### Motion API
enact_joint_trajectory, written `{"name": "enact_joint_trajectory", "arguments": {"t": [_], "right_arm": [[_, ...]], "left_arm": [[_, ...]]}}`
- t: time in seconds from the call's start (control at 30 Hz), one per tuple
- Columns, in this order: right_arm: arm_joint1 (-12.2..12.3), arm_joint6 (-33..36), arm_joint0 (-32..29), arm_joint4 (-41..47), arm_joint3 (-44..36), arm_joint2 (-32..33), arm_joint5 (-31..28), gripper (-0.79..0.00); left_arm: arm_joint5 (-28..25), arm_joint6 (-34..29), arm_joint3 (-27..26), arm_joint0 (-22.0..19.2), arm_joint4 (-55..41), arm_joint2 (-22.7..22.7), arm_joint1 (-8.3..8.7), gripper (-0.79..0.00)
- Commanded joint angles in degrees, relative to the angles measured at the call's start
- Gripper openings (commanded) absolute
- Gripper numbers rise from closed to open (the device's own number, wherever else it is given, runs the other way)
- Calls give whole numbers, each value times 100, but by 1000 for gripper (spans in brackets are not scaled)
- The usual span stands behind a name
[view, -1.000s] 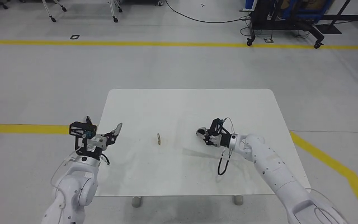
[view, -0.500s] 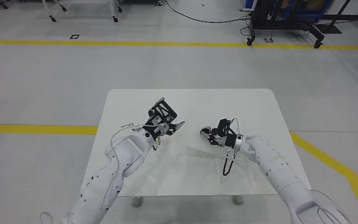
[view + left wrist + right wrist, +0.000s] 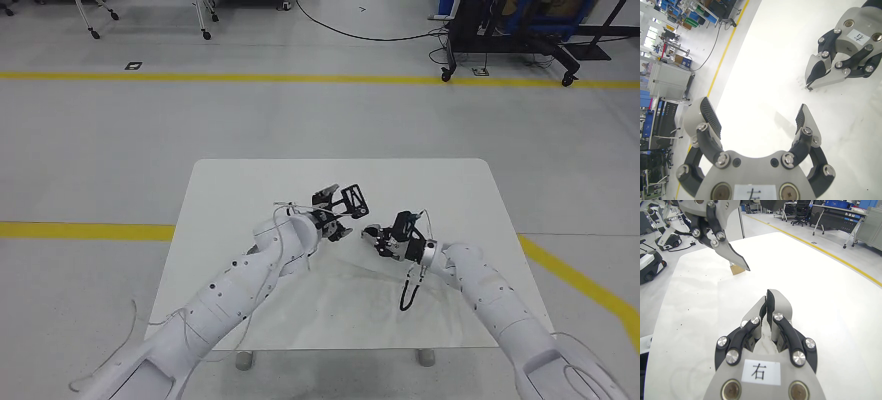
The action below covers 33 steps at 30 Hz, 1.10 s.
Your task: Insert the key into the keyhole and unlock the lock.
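Floor: pale grey (image 3: 120, 140), seen all round the white desk (image 3: 440, 190).
Lines: one yellow strip (image 3: 200, 76) is laid beyond the desk's far edge; another (image 3: 60, 230) is run level with the desk's middle.
Cable: a black lead (image 3: 370, 40) is trailed behind the desk toward a wheeled dark frame (image 3: 510, 45).
Furniture: black office chairs (image 3: 800, 215) and dark tables (image 3: 836, 219) are set well beyond the desk.

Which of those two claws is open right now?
The left gripper: its fingers stand wide apart with nothing between them. The right gripper is the shut one, its pads pressed together.
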Motion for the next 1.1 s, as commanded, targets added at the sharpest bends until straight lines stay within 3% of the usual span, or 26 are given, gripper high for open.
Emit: {"name": "enact_joint_trajectory", "arguments": {"t": [0.0,0.33,0.6,0.7,0.8,0.87,0.97,1.07], "right_arm": [[-28,19,55,42,84,-39,15,-785],[-176,-141,357,199,553,-234,-51,-785],[-157,-735,418,198,683,-207,-195,-785],[-54,-1289,355,161,522,-94,-642,-785],[62,-1374,221,198,220,-20,-694,-785],[139,-1374,143,276,92,22,-694,-785],[178,-1341,107,376,82,67,-694,-785],[178,-1341,107,376,82,67,-694,-785]], "left_arm": [[53,-39,273,-103,113,153,-80,0],[130,44,1471,-401,350,521,-387,0],[556,427,1770,-538,202,301,-502,0],[605,798,1608,-478,-3,-195,-362,0],[699,1238,1172,-146,-27,-967,-79,0],[675,1619,506,312,-103,-1657,151,0],[608,2194,-841,1411,103,-2699,484,0],[608,2194,-841,1411,103,-2699,484,0]]}}
